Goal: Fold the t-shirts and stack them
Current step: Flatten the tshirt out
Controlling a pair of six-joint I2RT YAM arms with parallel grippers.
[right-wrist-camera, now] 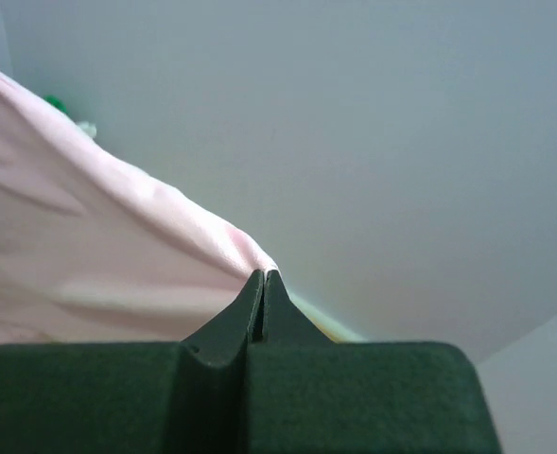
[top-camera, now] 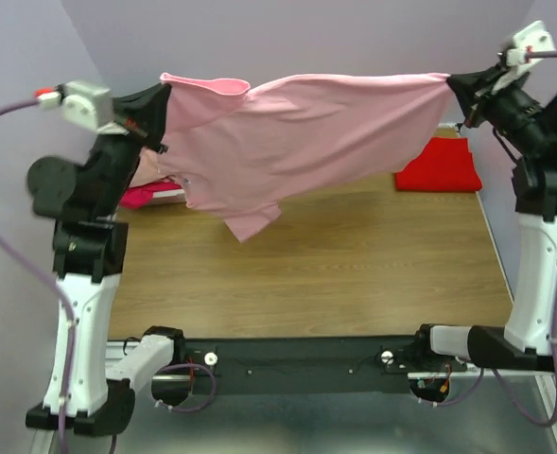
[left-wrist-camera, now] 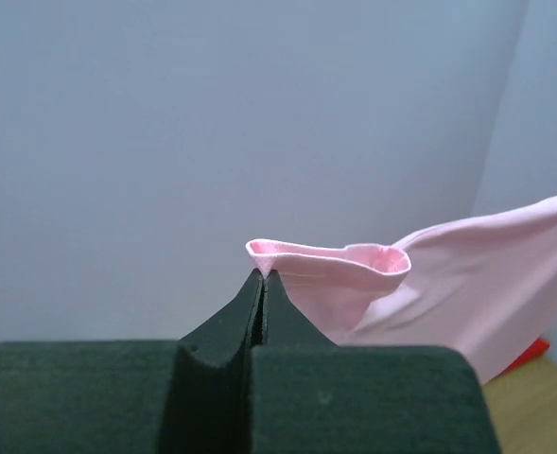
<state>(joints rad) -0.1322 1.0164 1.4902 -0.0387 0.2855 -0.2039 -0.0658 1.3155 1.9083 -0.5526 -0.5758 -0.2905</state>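
- Left end effector (left-wrist-camera: 262,274): jaws pressed together, pinching a folded-over edge of the pink shirt (top-camera: 306,132), high above the left side of the table (top-camera: 354,274).
- Right end effector (right-wrist-camera: 262,274): jaws pressed together, pinching the opposite edge of the same shirt, high above the right side.
- Shirt position: off the table, hung between the two arms. Its top edge is stretched nearly level. The body sags beneath, and the lowest corner droops left of centre, apparently not touching the wood.
- Governing relation: the shirt's long axis runs left to right, from one arm to the other. Each arm holds its own end, so neither is nearer. Open table lies directly below and toward the arm bases.
- Neighbours: red shirt (top-camera: 441,165), apparently folded, lies at the far right of the table, near the right end effector. Magenta cloth (top-camera: 155,194) lies at the left edge, partly hidden by the left arm.
- Judgement: laying the shirt flat comes next. Both ends should descend together with the edge held taut.
- Risk: the drooping corner may bunch underneath, or the right end may land on the red shirt.
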